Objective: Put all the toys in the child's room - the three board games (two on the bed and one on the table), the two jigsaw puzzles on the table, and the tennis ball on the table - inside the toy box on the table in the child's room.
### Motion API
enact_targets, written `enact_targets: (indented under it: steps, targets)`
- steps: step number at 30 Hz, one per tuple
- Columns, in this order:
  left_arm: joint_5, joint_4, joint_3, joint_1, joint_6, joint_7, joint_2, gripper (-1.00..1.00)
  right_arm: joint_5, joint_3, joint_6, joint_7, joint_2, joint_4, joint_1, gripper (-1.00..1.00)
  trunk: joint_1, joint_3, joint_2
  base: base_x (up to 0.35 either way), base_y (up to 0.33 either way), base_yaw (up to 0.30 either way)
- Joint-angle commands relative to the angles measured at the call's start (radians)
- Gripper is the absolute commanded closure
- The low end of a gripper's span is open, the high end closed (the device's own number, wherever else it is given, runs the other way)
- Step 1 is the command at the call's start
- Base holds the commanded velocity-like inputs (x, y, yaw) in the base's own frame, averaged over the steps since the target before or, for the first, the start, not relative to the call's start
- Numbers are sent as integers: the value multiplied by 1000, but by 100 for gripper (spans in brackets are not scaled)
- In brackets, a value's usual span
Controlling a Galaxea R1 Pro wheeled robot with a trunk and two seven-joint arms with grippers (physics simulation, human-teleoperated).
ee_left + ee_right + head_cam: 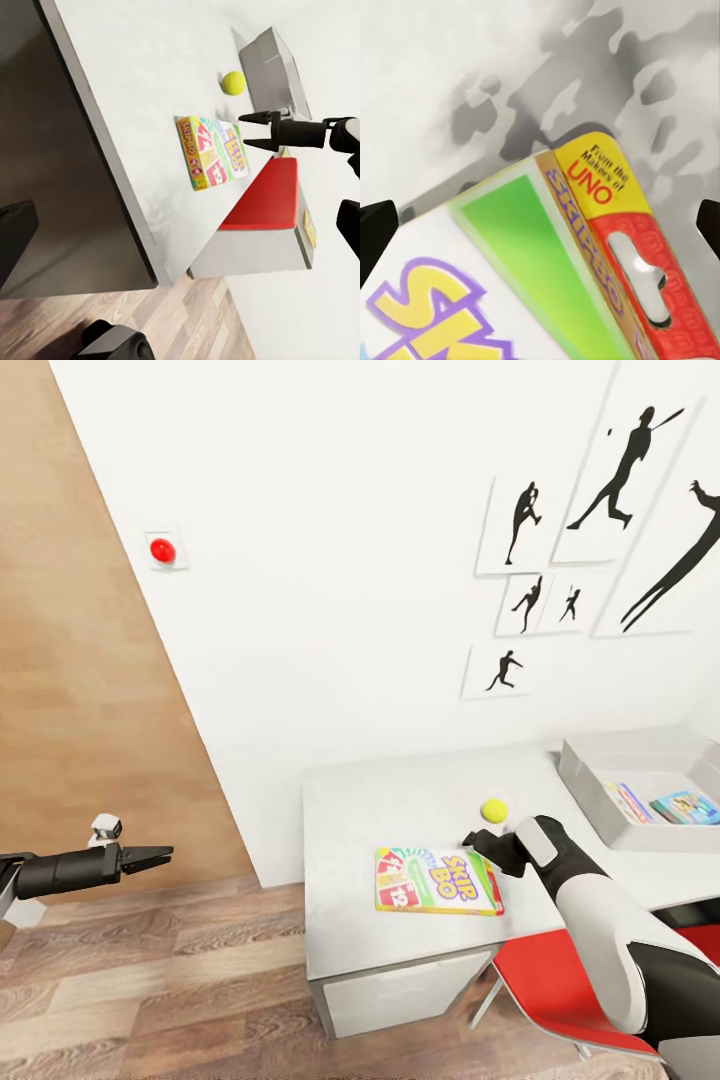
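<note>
Head view: a Skip-Bo game box lies flat on the white table, the tennis ball just beyond it and the toy box at the far right with printed boxes already in it. Right gripper hovers over the box's right end near the ball, fingers spread and touching nothing. Left gripper hangs over the wood floor well left of the table, its fingers spread wide open.
</note>
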State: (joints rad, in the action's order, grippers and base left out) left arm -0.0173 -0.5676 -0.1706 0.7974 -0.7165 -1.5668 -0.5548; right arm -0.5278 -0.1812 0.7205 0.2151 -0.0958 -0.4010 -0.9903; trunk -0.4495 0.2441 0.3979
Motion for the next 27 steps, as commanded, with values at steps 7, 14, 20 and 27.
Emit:
enact_targets:
  steps: [7,14,20,27]
  targets:
    - [0,0,0,0,-11,-4,0,-100,-11,-3,3,9,2,-1,-1,-100,-1,13,2,0,0,0]
    - [0,0,0,0,-12,-4,0,-100,-11,-3,2,8,3,-2,-1,-100,-1,18,2,0,6,0]
    - [0,0,0,1,-12,-4,0,-100,-11,-3,2,7,5,-2,-1,-100,-1,19,2,0,166,0]
    - [0,0,0,1,-12,-4,0,-100,-11,-3,2,7,6,-1,-1,-100,-1,19,2,0,57,0]
